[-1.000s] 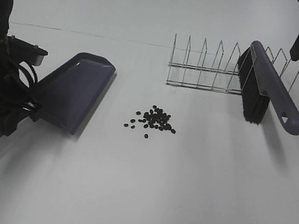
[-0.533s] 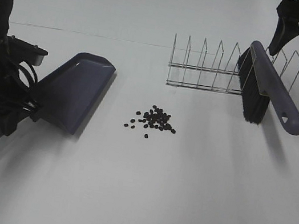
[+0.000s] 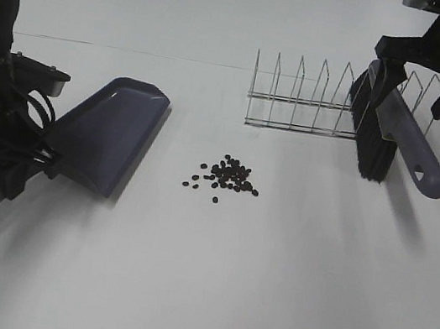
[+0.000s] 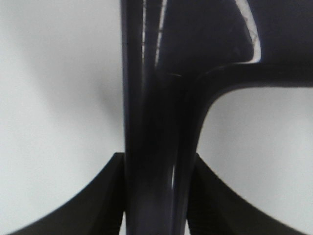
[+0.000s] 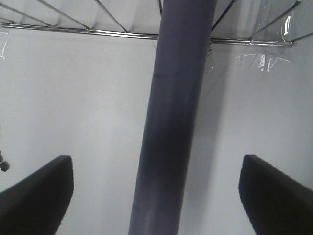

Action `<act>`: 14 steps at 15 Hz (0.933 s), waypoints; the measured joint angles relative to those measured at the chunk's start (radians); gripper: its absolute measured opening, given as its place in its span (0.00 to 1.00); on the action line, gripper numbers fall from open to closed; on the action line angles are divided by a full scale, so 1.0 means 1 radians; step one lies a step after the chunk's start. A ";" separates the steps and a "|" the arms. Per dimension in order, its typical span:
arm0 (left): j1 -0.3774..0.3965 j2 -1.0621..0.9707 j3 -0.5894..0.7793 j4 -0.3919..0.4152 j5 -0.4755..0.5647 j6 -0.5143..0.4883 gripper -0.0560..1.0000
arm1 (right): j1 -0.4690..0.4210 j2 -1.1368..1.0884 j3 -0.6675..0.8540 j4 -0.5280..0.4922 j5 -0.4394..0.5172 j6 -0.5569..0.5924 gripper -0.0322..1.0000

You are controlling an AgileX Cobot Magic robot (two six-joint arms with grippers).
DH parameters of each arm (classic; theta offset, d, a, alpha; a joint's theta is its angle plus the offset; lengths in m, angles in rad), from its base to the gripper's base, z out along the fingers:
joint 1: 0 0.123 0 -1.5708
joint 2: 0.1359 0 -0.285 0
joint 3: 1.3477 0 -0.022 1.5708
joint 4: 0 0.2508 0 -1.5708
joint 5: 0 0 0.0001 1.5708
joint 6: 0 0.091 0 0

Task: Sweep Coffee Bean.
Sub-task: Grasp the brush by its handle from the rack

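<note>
The right gripper point(image 3: 419, 87) has come down from the upper right corner of the exterior view, where a second ago only its edge showed. Its fingers point(image 5: 36, 196) now stand spread wide on either side of the brush point(image 3: 404, 133) handle without touching it. The left gripper point(image 4: 156, 196) has not moved and stays pinched on the handle of the purple dustpan point(image 3: 110, 132); dustpan, brush and beans lie where they were. The right arm is cut off by the top edge of the frame. In the exterior view the bulk of the left arm hides most of the left gripper's fingers, and its wrist view is a dark, blurred close-up of the dustpan handle. The right wrist view shows only the handle and the base wires of the wire rack point(image 3: 299, 102), not the bristles. The coffee bean point(image 3: 227, 174) pile lies on the white table point(image 3: 264, 300) at centre frame, between dustpan and brush. Its long axis runs left to right, with stragglers at the left end and one below; single beans are too small to tell their heading. The brush leans on the rack's right end, its long axis running from upper left to lower right. The dustpan runs from its handle at lower left up to the pan.
</note>
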 joint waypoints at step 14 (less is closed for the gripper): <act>0.000 0.000 0.000 -0.008 0.000 0.000 0.36 | 0.000 0.127 -0.090 -0.053 -0.064 -0.001 0.71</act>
